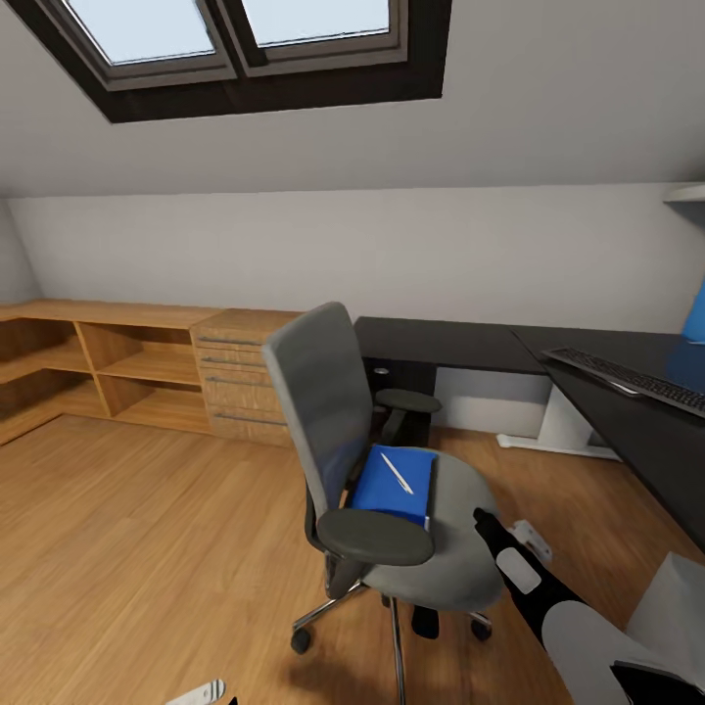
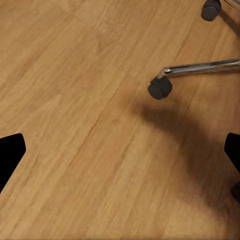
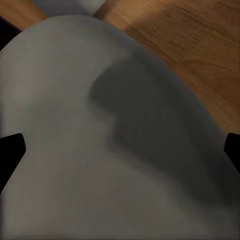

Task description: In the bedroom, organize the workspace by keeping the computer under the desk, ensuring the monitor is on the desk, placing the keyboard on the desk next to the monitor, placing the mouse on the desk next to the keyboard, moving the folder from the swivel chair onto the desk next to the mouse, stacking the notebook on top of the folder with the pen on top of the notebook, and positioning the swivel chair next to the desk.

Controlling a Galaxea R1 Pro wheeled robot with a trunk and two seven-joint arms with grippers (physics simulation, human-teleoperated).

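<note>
The grey swivel chair (image 1: 392,490) stands mid-floor, its back toward the wooden cabinets. On its seat lies the blue folder (image 1: 387,487) with the pale pen (image 1: 397,473) on top. The keyboard (image 1: 632,380) rests on the black desk (image 1: 460,345) at the right. My right gripper (image 1: 488,524) hovers at the seat's right edge; in the right wrist view it (image 3: 120,155) is open over the grey seat cushion (image 3: 100,125). My left gripper (image 2: 120,155) is open over bare floor near a chair wheel (image 2: 160,88). The computer, mouse and notebook are out of view.
Light wooden cabinets (image 1: 147,367) with shelves and drawers line the left wall. A black drawer unit (image 1: 397,377) sits under the desk's left end, and a white desk leg (image 1: 563,431) stands further right. Wooden floor (image 1: 147,548) spreads left of the chair. The sloped ceiling has skylights (image 1: 235,29).
</note>
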